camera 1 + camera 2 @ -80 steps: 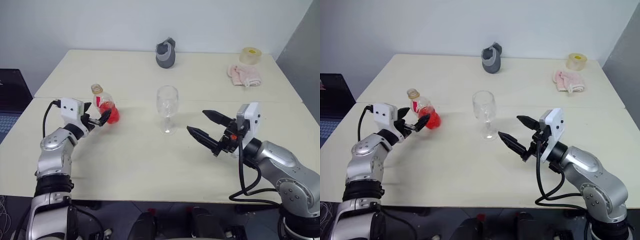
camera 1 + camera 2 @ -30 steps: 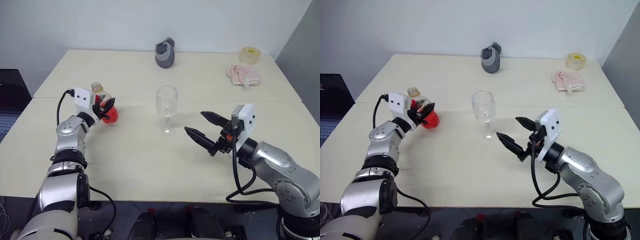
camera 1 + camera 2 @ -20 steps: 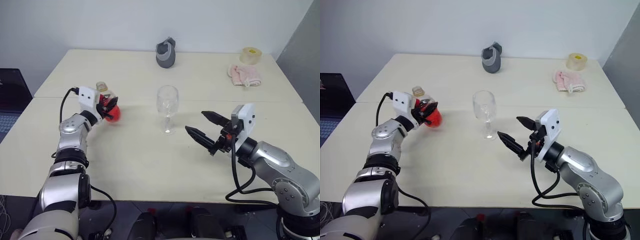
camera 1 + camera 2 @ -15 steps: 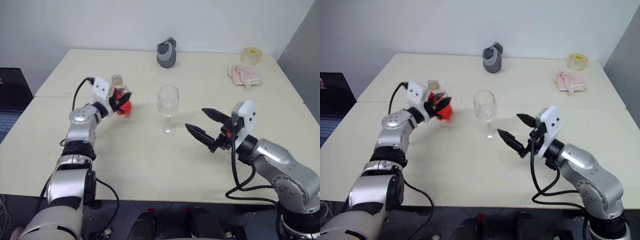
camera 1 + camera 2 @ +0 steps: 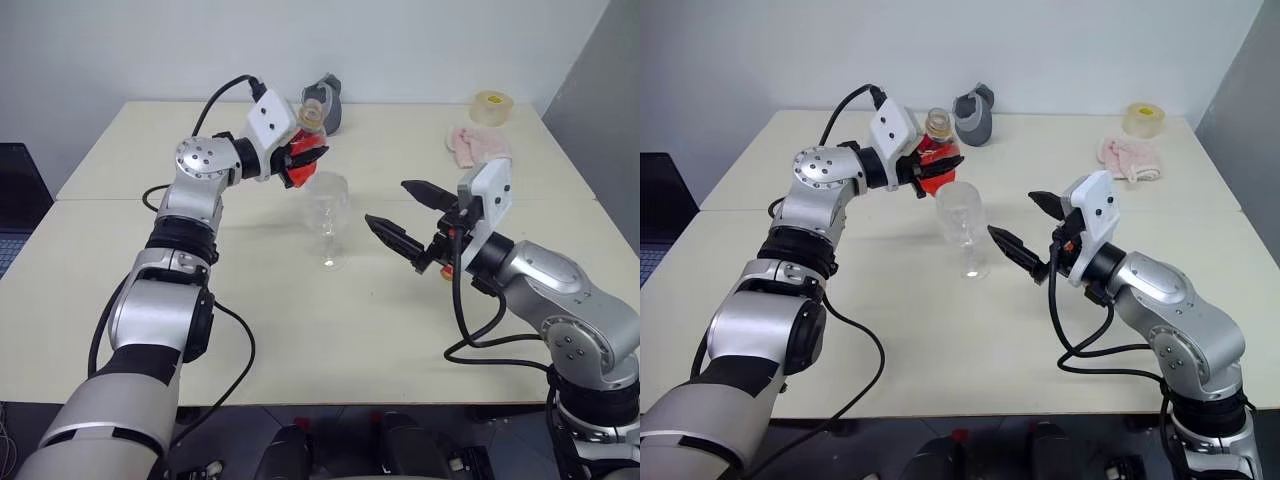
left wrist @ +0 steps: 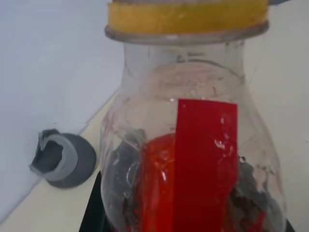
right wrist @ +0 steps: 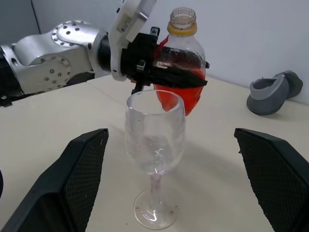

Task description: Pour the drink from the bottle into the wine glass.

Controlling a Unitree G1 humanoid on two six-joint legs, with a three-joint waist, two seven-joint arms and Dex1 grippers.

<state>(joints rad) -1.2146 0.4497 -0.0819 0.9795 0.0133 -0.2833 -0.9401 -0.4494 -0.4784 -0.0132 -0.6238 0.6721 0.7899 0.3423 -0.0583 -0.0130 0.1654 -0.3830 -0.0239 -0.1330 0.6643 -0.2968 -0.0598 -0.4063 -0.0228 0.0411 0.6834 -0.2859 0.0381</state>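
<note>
Pale cream counter (image 5: 300,330) runs back to a plain white wall, with a seam crossing it from side to side. Near the middle stands the wine glass (image 5: 327,215), upright on its round foot, its bowl clear and with no liquid visible in it.

Just behind and above the glass rim, the left gripper (image 5: 931,160) is raised off the counter with its black fingers (image 7: 181,77) clamped around the belly of the bottle (image 5: 935,148). This small clear plastic bottle is lifted clear of the surface and roughly upright, tilted slightly, yellowish collar at the neck uppermost. Red drink (image 7: 181,99) sits in its lower part, and a red label strip (image 6: 205,164) runs down its side. Seen from the right wrist, the bottle hangs right behind the glass, its base at about rim level.

To the right of the glass, the right gripper (image 5: 405,215) hovers above the counter, pointing toward the glass, its two fingers (image 5: 390,233) spread wide apart and holding nothing; the glass stands between them in the wrist view but well short of the tips.

Against the far edge sits a grey cup-like object (image 5: 974,114). Toward the far right corner lie a pink cloth (image 5: 476,146) and a roll of yellowish tape (image 5: 488,106).
</note>
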